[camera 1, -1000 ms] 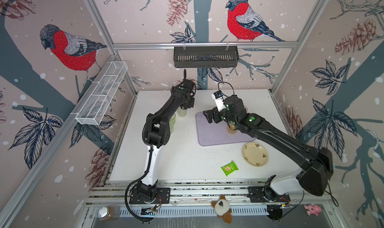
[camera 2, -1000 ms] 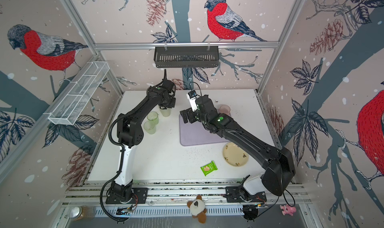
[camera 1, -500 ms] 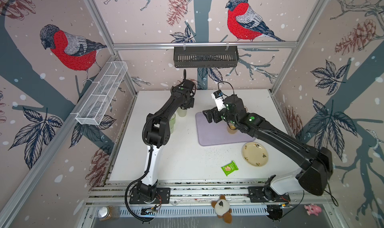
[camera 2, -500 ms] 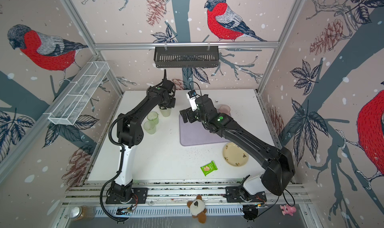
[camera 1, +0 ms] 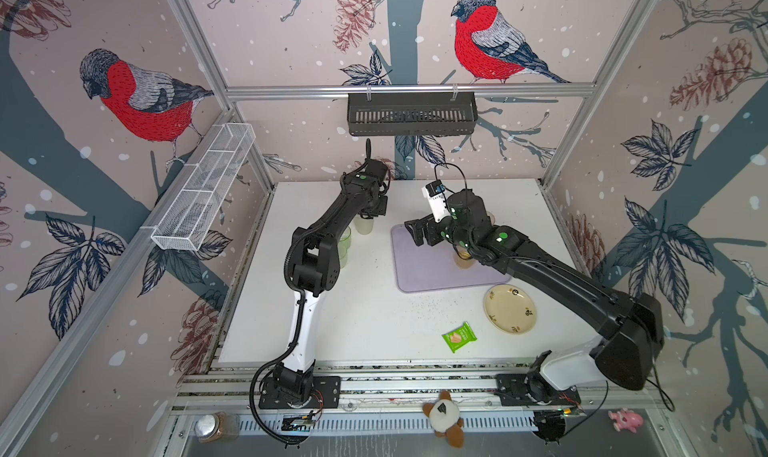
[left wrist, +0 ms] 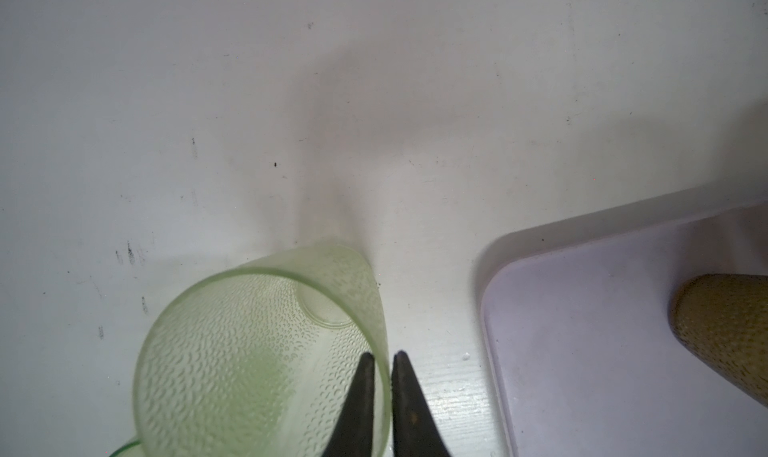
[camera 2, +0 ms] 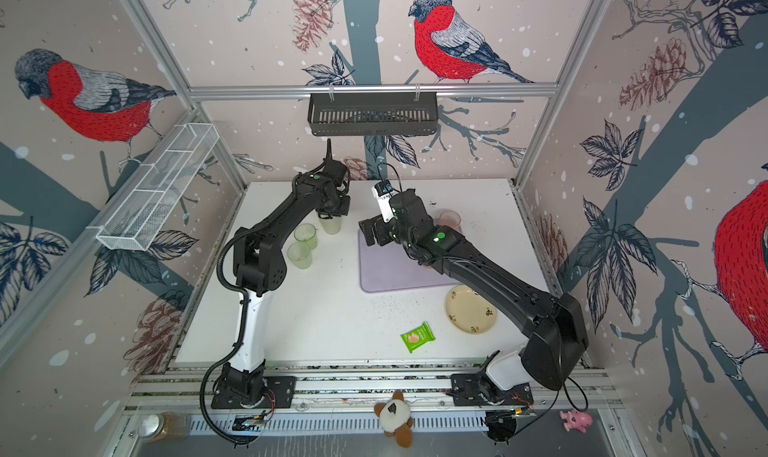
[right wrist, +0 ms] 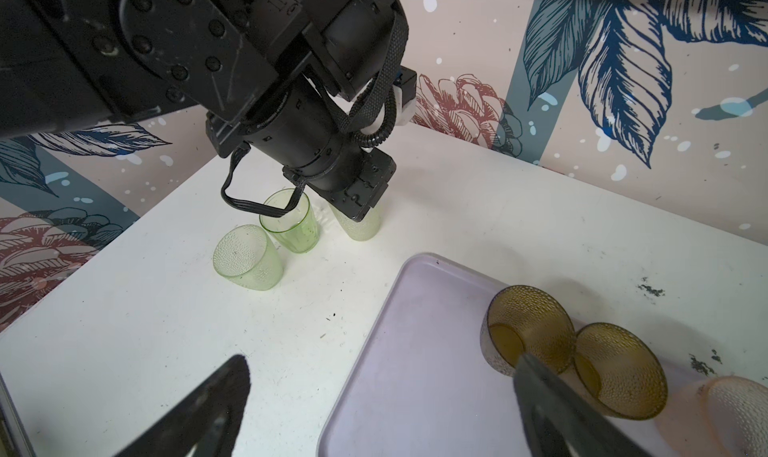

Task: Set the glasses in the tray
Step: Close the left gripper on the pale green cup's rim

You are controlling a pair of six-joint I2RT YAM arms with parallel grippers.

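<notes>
Only the left wrist view shows the left fingers [left wrist: 357,401] clamped on the rim of the pale cup [left wrist: 249,359]. The right wrist view shows the right fingers [right wrist: 208,405] wide apart over the edge of the tray [right wrist: 415,351].

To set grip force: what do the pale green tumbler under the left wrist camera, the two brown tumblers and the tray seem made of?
Pale green tumbler: probably thin translucent plastic, dimpled; light shows through its wall.
Brown tumblers: same dimpled translucent look, likely plastic, tinted amber-brown.
Tray: probably moulded plastic, matte lilac, smooth, with rounded rim.
</notes>
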